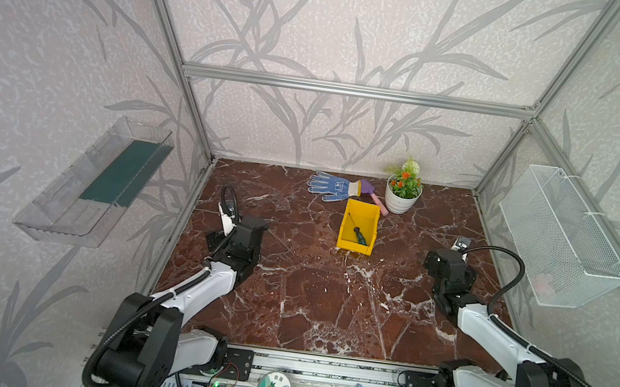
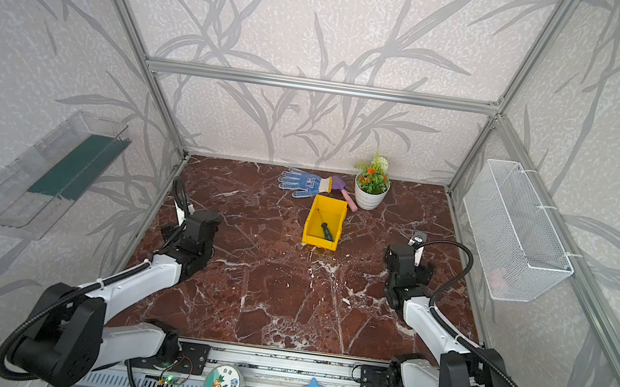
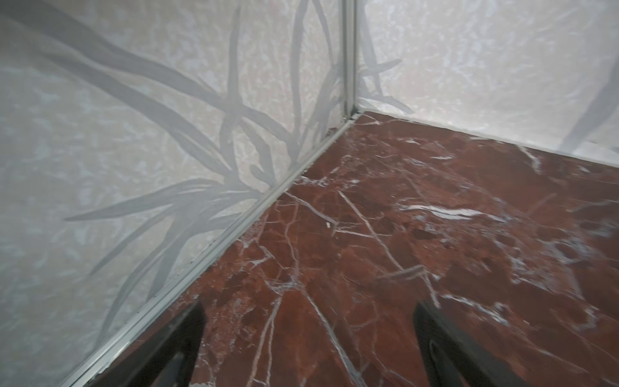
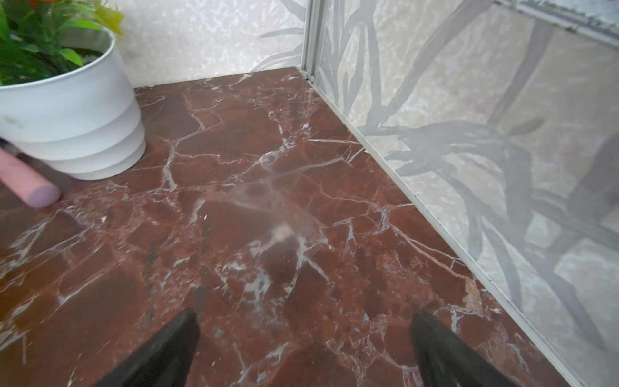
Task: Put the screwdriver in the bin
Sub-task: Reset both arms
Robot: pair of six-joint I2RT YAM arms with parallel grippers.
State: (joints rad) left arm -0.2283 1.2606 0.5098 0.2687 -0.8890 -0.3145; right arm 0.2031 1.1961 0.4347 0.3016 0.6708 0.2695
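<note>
Screwdriver [image 1: 359,235] lying inside bin [image 1: 352,247] mid-frame in both top views, handle toward low front lip, left jaws and right jaws both spread wide and empty above worktop [image 1: 326,306], so best parked toward lower corners, well away from yellow walls.

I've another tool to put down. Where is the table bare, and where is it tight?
Bare: the table's near middle, this side of the bin; the far corner ahead of the left gripper; the far corner between the pot and the right wall. Tight: the far middle, where glove, trowel, pot and bin crowd together.
</note>
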